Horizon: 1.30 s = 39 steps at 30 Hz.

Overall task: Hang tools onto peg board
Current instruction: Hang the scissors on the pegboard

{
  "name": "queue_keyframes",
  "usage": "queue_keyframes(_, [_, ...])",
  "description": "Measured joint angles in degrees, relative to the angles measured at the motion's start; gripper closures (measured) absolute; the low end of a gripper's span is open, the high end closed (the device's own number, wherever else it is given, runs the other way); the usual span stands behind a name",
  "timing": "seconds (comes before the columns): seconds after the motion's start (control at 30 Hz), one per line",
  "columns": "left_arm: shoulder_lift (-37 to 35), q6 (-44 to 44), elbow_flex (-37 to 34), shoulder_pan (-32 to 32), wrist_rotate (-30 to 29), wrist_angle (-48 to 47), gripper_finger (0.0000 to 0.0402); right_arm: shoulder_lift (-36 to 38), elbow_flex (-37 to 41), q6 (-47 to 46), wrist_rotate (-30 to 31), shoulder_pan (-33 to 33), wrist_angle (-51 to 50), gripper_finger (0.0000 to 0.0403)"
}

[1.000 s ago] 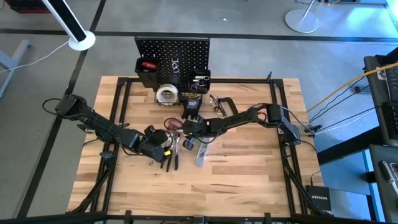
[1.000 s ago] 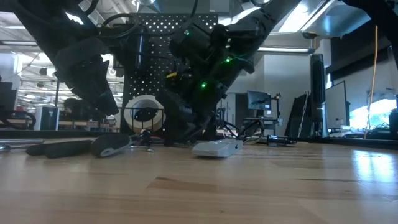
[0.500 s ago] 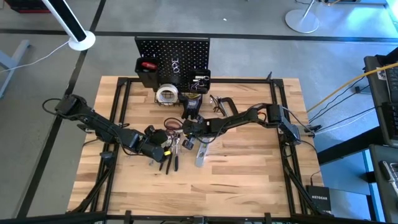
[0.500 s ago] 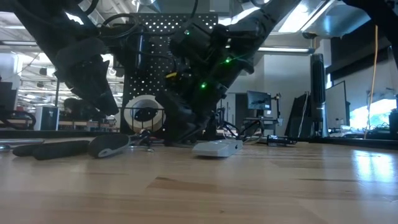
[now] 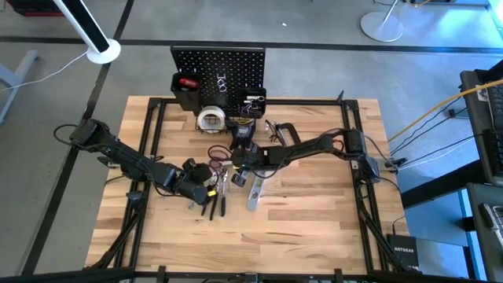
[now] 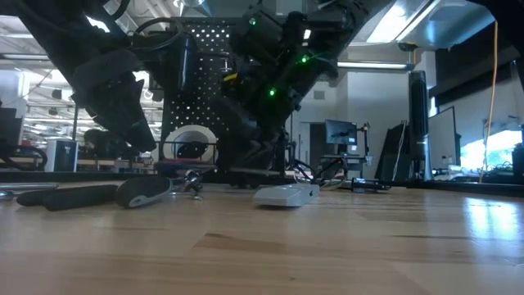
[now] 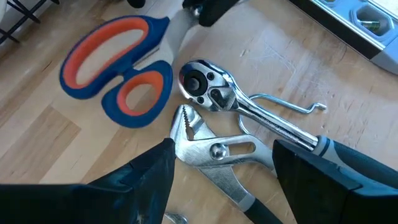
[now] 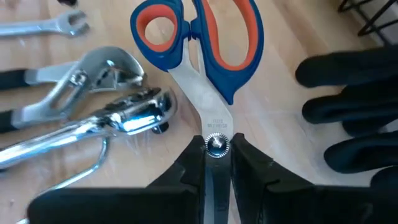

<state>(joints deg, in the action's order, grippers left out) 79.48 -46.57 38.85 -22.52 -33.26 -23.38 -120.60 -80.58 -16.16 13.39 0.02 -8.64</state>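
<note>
**Fingers clamp scissors at the pivot**

Fingers (image 8: pixel 186 163) of right gripper (image 5: pixel 236 157) pinch the scissors (image 8: pixel 205 56) at their pivot, mid-worktop (image 5: pixel 314 220). Peg board (image 5: pixel 218 63) stands at 12 o'clock. Left gripper (image 7: pixel 221 180) hovers spread over pliers (image 7: pixel 211 152) at 7 o'clock. Step: pickup. Next, likely: lift, carry toward 12.

Both hands (image 5: pixel 211 180) amid tools (image 5: pixel 221 191) before peg board (image 5: pixel 218 67).
</note>
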Motion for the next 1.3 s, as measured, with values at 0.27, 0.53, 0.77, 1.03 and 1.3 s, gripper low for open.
queue_keyframes(0.27, [-2.6,-1.0,0.5,-1.3,-1.0,-0.1,0.0148,3.3,0.0,1.2,3.1,0.7,-3.6,0.0351])
queue_keyframes(0.53, [-10.4,-3.6,0.1,-7.8,-13.1,0.0,0.0148,8.8,-0.1,3.1,10.1,4.0,-8.3,0.0349])
queue_keyframes(0.77, [-16.0,-8.4,-2.4,-12.3,-25.2,0.0,0.0148,15.0,-0.1,4.9,15.8,6.1,-10.6,0.0349])
queue_keyframes(1.03, [-20.4,-10.7,-8.2,-12.7,-33.9,11.3,0.0148,23.8,1.6,7.1,22.3,7.2,-10.1,0.0349])
queue_keyframes(1.3, [-20.2,12.4,-12.7,-5.3,-22.6,46.4,0.0148,26.1,3.4,12.5,22.2,7.1,1.3,0.0349])
